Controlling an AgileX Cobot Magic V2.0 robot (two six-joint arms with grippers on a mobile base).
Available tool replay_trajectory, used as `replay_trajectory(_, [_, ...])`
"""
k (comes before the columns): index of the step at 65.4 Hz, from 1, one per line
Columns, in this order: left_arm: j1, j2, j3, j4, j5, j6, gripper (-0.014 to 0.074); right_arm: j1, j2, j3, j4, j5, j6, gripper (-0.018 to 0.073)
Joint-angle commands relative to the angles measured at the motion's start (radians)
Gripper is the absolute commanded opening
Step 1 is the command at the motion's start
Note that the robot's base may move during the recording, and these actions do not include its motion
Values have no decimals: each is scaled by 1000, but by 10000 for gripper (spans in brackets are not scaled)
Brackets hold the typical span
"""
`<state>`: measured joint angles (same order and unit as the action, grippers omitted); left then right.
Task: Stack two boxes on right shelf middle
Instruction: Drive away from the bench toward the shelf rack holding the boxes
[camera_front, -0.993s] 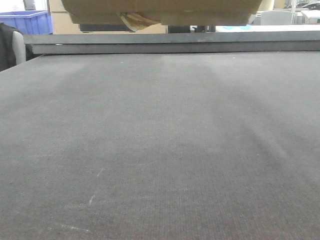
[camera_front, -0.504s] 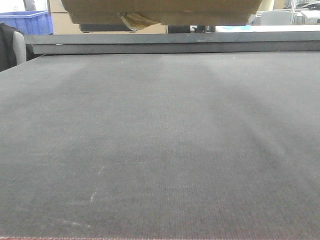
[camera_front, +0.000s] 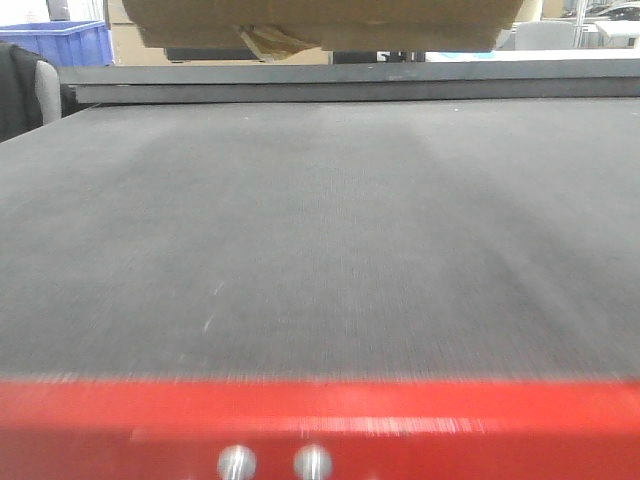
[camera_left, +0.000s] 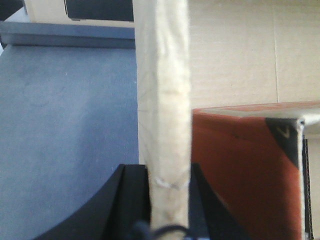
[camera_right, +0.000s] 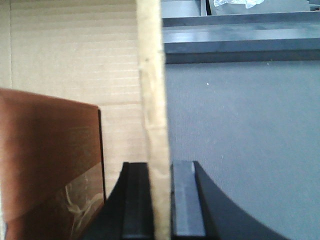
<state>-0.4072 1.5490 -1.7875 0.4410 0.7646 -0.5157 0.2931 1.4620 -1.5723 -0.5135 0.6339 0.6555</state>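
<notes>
Front view: the box (camera_front: 320, 20) is up in the air at 12 o'clock, over the gray table (camera_front: 320, 220). Its long side runs from 9 o'clock to 3 o'clock. The box hangs between the two arms, so both are just as near.

The left gripper (camera_left: 167, 200) is pinched tight on the left wall (camera_left: 162, 90), with the inside of the box at 3 o'clock. The right gripper (camera_right: 160, 200) is pinched tight on the right wall (camera_right: 150, 90), with the inside at 9 o'clock. A red-brown thing (camera_left: 240, 180) lies in the box.

I think both arms must move together to keep it level. A red bar (camera_front: 320, 420) is at 6 o'clock and a blue bin (camera_front: 70, 40) at 10 o'clock. I cannot see the shelf or a second box.
</notes>
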Motion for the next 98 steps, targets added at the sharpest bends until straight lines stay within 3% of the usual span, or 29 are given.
replay_trajectory(1, [1,-31,-7,17,-47,-7,-111,-18,-7,-10,-56,-15,9,-162])
replay_trajectory(98, [1,-31,-7,17,-47,-7,-111,-18,-7,-10,-56,-15,9,-162])
